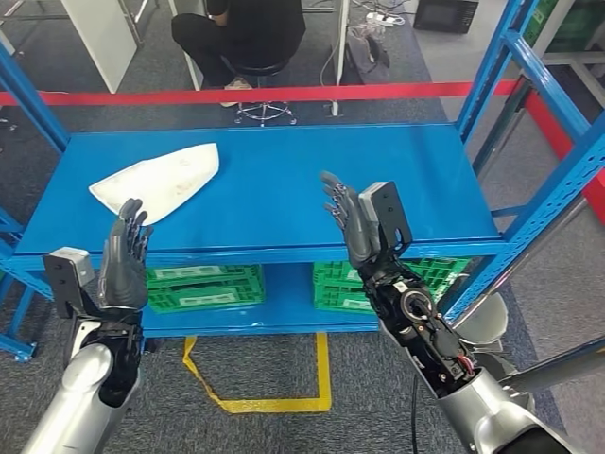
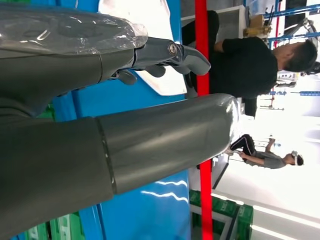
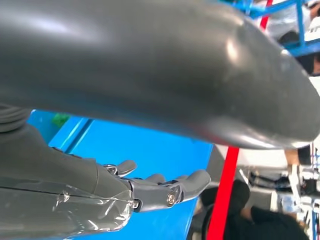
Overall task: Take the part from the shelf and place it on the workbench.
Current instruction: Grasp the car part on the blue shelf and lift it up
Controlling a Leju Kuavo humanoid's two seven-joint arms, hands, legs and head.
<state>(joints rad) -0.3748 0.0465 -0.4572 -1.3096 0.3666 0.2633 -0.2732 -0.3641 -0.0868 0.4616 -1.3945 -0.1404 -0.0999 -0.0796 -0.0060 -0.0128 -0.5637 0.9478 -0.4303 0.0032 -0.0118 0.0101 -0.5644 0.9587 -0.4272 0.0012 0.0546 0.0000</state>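
Head view: one white part [image 1: 161, 179] lying flat on the left half of the blue shelf [image 1: 300, 189], its pointed end pointing left, close to the left hand but well apart from the right. Two hands raised in front of the shelf's front edge. Left hand [image 1: 125, 257] upright, fingers apart, holding nothing, just below the part's near edge. Right hand [image 1: 350, 222] likewise spread and empty, over the shelf's middle-right, with wide bare blue surface around it. Two stacks of green crates [image 1: 207, 287] on the lower level. One red tape line [image 1: 285, 93] running behind the shelf; one seated person [image 1: 242, 33] beyond it. Yellow floor marking [image 1: 285, 397] below the shelf.

Left wrist view: thick thumb [image 2: 162, 135] and darker fingers [image 2: 177, 52] extended, apart, nothing between them; white part [image 2: 158, 20] beyond the fingertips on the blue surface. Two people past the red tape.

Right wrist view: fingers [image 3: 170, 187] stretched out, separated from the thumb [image 3: 188, 75], empty, over bare blue shelf.
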